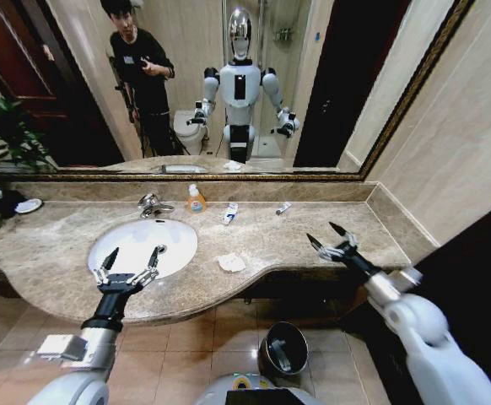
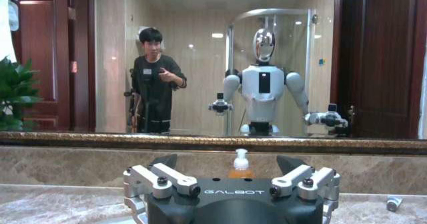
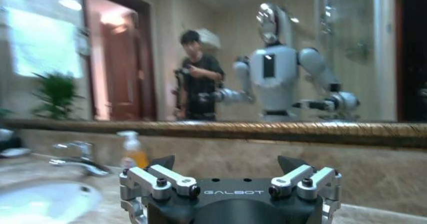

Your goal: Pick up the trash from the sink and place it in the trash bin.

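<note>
Bin: one small round dark metal trash bin (image 1: 283,348) on the tiled floor below the counter.
Grippers: two; left gripper (image 1: 132,261) spread wide over the near rim of the white oval sink (image 1: 142,245); right gripper (image 1: 331,238) spread above the marble counter's (image 1: 51,261) right end.
Trash: three pieces on the counter: crumpled white tissue (image 1: 231,262) near the front edge, blue-marked tube (image 1: 229,213) and small tube (image 1: 283,207) by the backsplash.
Soap: one orange pump bottle (image 1: 196,199) beside the chrome tap (image 1: 152,205).

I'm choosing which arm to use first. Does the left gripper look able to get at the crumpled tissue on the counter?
Probably yes. The open left gripper hovers over the sink's front edge, and the crumpled tissue lies beside the basin with bare counter between.
</note>
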Controlling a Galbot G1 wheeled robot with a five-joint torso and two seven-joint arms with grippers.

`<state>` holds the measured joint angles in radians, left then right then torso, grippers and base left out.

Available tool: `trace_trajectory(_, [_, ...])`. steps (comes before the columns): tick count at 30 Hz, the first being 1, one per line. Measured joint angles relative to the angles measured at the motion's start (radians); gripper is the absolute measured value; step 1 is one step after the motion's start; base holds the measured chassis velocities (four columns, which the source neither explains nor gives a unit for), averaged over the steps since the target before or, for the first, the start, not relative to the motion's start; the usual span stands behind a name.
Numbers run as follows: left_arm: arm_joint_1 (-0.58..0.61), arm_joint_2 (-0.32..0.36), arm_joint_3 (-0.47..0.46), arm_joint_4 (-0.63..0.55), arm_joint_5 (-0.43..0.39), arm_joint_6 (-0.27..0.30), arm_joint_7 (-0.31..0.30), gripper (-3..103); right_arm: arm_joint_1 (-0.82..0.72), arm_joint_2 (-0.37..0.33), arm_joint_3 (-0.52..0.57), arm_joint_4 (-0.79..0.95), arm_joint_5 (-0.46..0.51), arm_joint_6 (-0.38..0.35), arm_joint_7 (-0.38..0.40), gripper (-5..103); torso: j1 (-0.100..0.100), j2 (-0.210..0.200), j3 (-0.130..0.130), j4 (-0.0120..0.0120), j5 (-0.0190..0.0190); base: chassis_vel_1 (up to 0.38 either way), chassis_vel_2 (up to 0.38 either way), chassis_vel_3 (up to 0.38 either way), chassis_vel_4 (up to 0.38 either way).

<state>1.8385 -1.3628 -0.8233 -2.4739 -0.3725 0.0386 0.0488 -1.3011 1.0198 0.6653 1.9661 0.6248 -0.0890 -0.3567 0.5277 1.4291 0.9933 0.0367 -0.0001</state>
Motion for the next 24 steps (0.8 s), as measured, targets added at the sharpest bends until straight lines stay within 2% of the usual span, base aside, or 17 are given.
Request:
trace_trajectory(2, [0.0, 0.0, 0.0, 0.0, 0.0, 0.0, 0.0, 100, 0.076, -0.021, -0.079, -0.031, -0.026, -0.008, 0.093, 100, 0.0, 0.0, 0.0, 0.0, 0.0, 0.0, 0.0, 0.0, 0.0])
trace_trajectory(3, [0.0, 0.0, 0.0, 0.0, 0.0, 0.0, 0.0, 100, 0.076, -0.021, -0.079, -0.031, -0.026, -0.008, 0.093, 100, 0.0, 0.0, 0.0, 0.0, 0.0, 0.0, 0.0, 0.0, 0.0])
trace_trajectory(5, [0.0, 0.0, 0.0, 0.0, 0.0, 0.0, 0.0, 100, 0.154, -0.026, -0.147, -0.052, -0.056, -0.024, 0.191, 100, 0.0, 0.0, 0.0, 0.0, -0.0003, 0.0, 0.0, 0.0, 0.0])
trace_trajectory(6, [0.0, 0.0, 0.0, 0.0, 0.0, 0.0, 0.0, 100, 0.218, -0.022, -0.214, -0.063, -0.073, -0.045, 0.286, 100, 0.0, 0.0, 0.0, 0.0002, -0.0002, 0.0, 0.0, 0.0, 0.0])
trace_trajectory(7, [0.0, 0.0, 0.0, 0.0, 0.0, 0.0, 0.0, 100, 0.255, -0.015, -0.26, -0.07, -0.085, -0.063, 0.345, 100, 0.0, 0.0, 0.0, 0.0002, -0.0002, 0.0, 0.0, 0.0, 0.0])
trace_trajectory(8, [0.0, 0.0, 0.0, 0.0, 0.0, 0.0, 0.0, 100, 0.255, -0.015, -0.26, -0.07, -0.085, -0.063, 0.345, 100, 0.0, 0.0, 0.0, 0.0002, -0.0002, 0.0, 0.0, 0.0, 0.0])
trace_trajectory(9, [0.0, 0.0, 0.0, 0.0, 0.0, 0.0, 0.0, 100, 0.3, -0.003, -0.32, -0.076, -0.094, -0.093, 0.419, 100, 0.0, 0.0, 0.0, 0.0001, -0.0001, 0.0, 0.0, 0.0, 0.0])
trace_trajectory(11, [0.0, 0.0, 0.0, 0.0, 0.0, 0.0, 0.0, 100, 0.352, 0.016, -0.397, -0.078, -0.096, -0.141, 0.516, 100, 0.0, 0.0, 0.0, 0.0001, -0.0001, 0.0, 0.0, 0.0, 0.0])
trace_trajectory(12, [0.0, 0.0, 0.0, 0.0, 0.0, 0.0, 0.0, 100, 0.352, 0.016, -0.397, -0.078, -0.096, -0.141, 0.516, 100, 0.0, 0.0, 0.0, 0.0001, -0.0001, 0.0, 0.0, 0.0, 0.0])
trace_trajectory(13, [0.0, 0.0, 0.0, 0.0, 0.0, 0.0, 0.0, 100, 0.381, 0.029, -0.439, -0.082, -0.09, -0.165, 0.571, 100, 0.0, 0.0, 0.0, 0.0002, -0.0001, 0.0, 0.0, 0.0, 0.0])
trace_trajectory(14, [0.0, 0.0, 0.0, 0.0, 0.0, 0.0, 0.0, 100, 0.43, 0.051, -0.494, -0.101, -0.081, -0.189, 0.657, 100, 0.0, 0.0, 0.0, 0.0002, -0.0001, 0.0, 0.0, 0.0, 0.0])
trace_trajectory(16, [0.0, 0.0, 0.0, 0.0, 0.0, 0.0, 0.0, 100, 0.499, 0.085, -0.552, -0.152, -0.068, -0.201, 0.753, 100, 0.0, 0.0, 0.0, 0.0002, -0.0001, 0.0, 0.0, 0.0, 0.0])
trace_trajectory(17, [0.0, 0.0, 0.0, 0.0, 0.0, 0.0, 0.0, 100, 0.499, 0.085, -0.552, -0.152, -0.068, -0.201, 0.753, 100, 0.0, 0.0, 0.0, 0.0002, -0.0001, 0.0, 0.0, 0.0, 0.0])
trace_trajectory(20, [0.0, 0.0, 0.0, 0.0, 0.0, 0.0, 0.0, 100, 0.588, 0.138, -0.599, -0.246, -0.043, -0.195, 0.847, 100, 0.0, 0.0, 0.0, 0.0002, -0.0004, 0.0, 0.0, 0.0, 0.0])
trace_trajectory(24, [0.0, 0.0, 0.0, 0.0, 0.0, 0.0, 0.0, 100, 0.627, 0.177, -0.614, -0.31, -0.037, -0.186, 0.874, 100, 0.0, 0.0, 0.0, 0.0002, -0.0002, 0.0, 0.0, 0.0, 0.0])
